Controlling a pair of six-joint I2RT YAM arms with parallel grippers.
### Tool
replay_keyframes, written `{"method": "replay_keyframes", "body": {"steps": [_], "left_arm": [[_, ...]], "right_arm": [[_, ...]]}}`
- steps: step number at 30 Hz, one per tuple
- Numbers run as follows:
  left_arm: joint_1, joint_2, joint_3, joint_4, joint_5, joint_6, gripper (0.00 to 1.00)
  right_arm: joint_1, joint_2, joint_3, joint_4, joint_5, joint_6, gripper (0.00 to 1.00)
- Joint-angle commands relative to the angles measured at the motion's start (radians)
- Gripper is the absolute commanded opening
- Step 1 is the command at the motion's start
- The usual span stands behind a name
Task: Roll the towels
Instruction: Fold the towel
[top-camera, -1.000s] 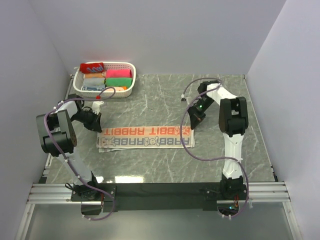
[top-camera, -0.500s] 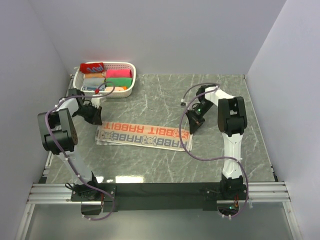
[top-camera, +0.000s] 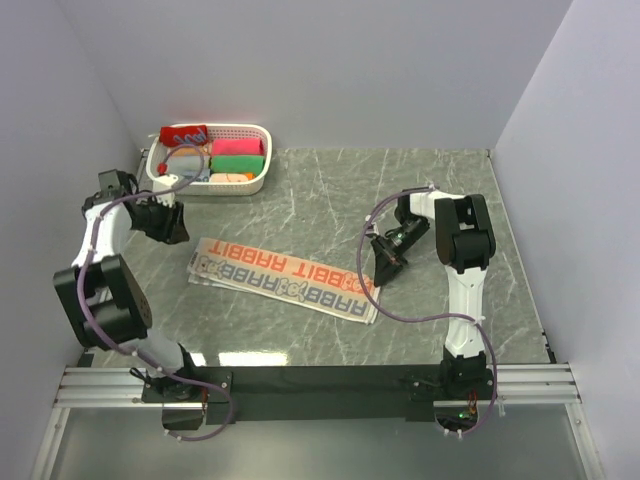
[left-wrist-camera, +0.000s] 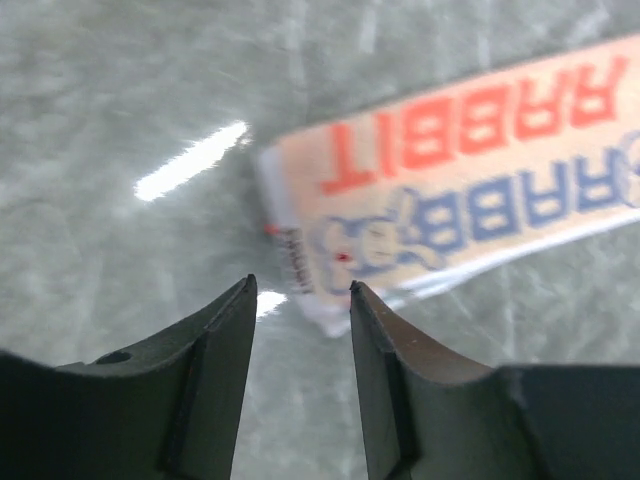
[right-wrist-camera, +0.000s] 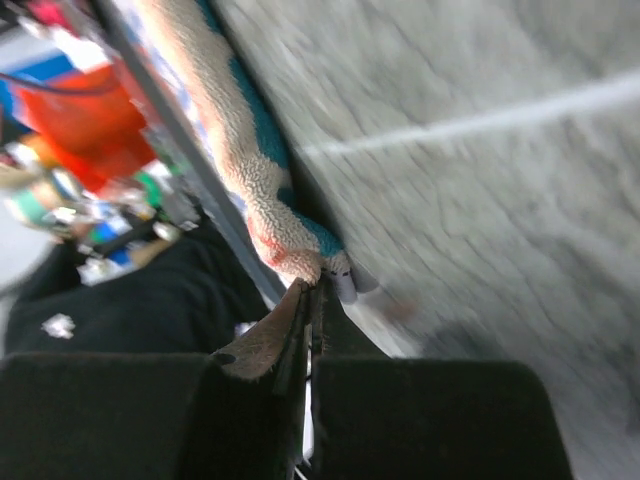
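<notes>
The cream towel (top-camera: 285, 282) lies flat on the grey marbled table (top-camera: 300, 200) as one long strip. It sits near the middle and runs on a slant, one short end toward 10 o'clock and the other toward 4 o'clock. Orange-red letters run along one long edge and blue ones along the other.

The left gripper (top-camera: 168, 225) hangs at the towel's 10 o'clock end, near it but apart from it. In its wrist view the two dark fingers (left-wrist-camera: 215, 360) stand apart with nothing between them. The towel's short hem with a small label lies just beyond the tips, toward 1 o'clock in that view.

The right gripper (top-camera: 383, 262) is at the towel's 4 o'clock end. In its wrist view the fingertips are pressed together on a corner of the cloth. From there the fuzzy cream and teal edge climbs away toward 11 o'clock, lifted a little off the table at the pinch.

A white slotted basket (top-camera: 235, 187) sits at the table's 11 o'clock corner, well apart from the flat towel. It holds several rolled cloths in pink, green and orange. A red towel (top-camera: 185, 134) with white print rests as a short roll on the basket's far rim, at its 11 o'clock corner.
</notes>
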Motion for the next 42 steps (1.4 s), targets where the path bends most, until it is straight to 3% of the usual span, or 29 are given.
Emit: {"method": "replay_keyframes", "body": {"steps": [1, 11, 13, 17, 20, 23, 29, 42], "left_arm": [[-0.053, -0.04, -0.093, -0.052, -0.02, -0.026, 0.48], [-0.065, 0.081, -0.121, 0.012, -0.052, -0.247, 0.24], [-0.065, 0.099, -0.13, 0.041, -0.072, -0.263, 0.23], [-0.042, 0.121, -0.124, 0.021, -0.028, -0.289, 0.35], [-0.01, 0.105, -0.106, -0.04, 0.061, -0.228, 0.45], [0.007, 0.055, -0.126, -0.098, 0.061, -0.156, 0.5], [0.012, 0.038, -0.21, -0.049, 0.005, -0.162, 0.55], [0.012, 0.116, -0.204, 0.021, -0.075, -0.212, 0.57]], "right_arm": [[-0.004, -0.008, -0.031, 0.043, -0.145, 0.085, 0.0], [-0.001, -0.061, -0.166, 0.262, -0.134, 0.246, 0.0], [-0.001, -0.066, -0.186, 0.285, -0.112, 0.266, 0.0], [-0.004, -0.107, -0.22, 0.331, -0.054, 0.302, 0.0], [-0.003, -0.132, -0.233, 0.35, -0.051, 0.313, 0.0], [-0.003, -0.13, -0.235, 0.35, -0.057, 0.318, 0.0], [-0.003, -0.124, -0.23, 0.345, -0.061, 0.315, 0.0], [-0.003, -0.121, -0.223, 0.336, -0.055, 0.315, 0.0]]}}
